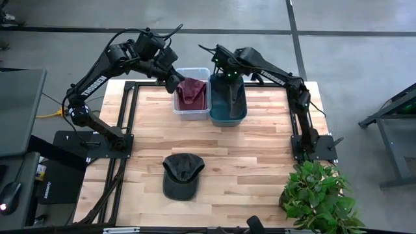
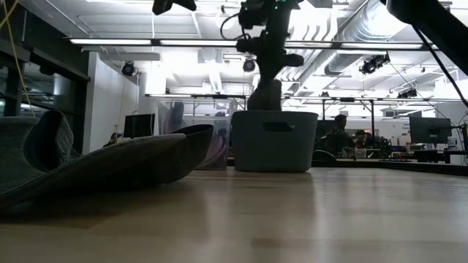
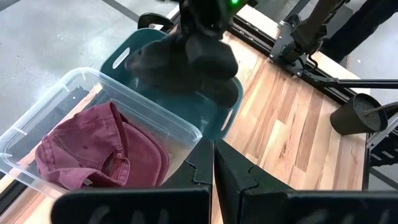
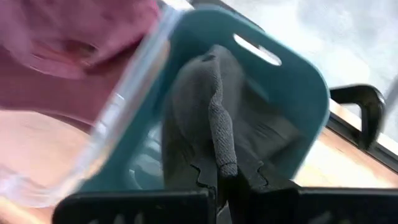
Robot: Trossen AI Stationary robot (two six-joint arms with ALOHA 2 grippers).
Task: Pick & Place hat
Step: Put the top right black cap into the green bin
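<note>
A dark grey hat (image 4: pixel 211 106) hangs from my right gripper (image 4: pixel 225 177), which is shut on it above the teal bin (image 1: pixel 238 114); in the low view the hat (image 2: pixel 265 93) dips into the bin (image 2: pixel 274 140). A maroon hat (image 3: pixel 102 152) lies crumpled on the floor of the clear bin (image 1: pixel 177 112) next to it. My left gripper (image 3: pixel 213 169) is shut and holds nothing, hovering by the clear bin's far left corner. Another dark grey cap (image 1: pixel 182 174) lies flat on the table near its near edge, brim toward the near side. My right gripper pinches a raised fold of the grey hat's fabric (image 4: pixel 225 163) between its two fingers, coming from above and pointing down. The hat hangs below the fingers, its lower part inside the teal bin; whether it touches the bin floor cannot be seen.
The two bins stand side by side at the table's far edge. A potted plant (image 1: pixel 318 195) sits at the near right corner. Bare wood lies between the bins and the cap. People and desks show in the room behind in the low view.
</note>
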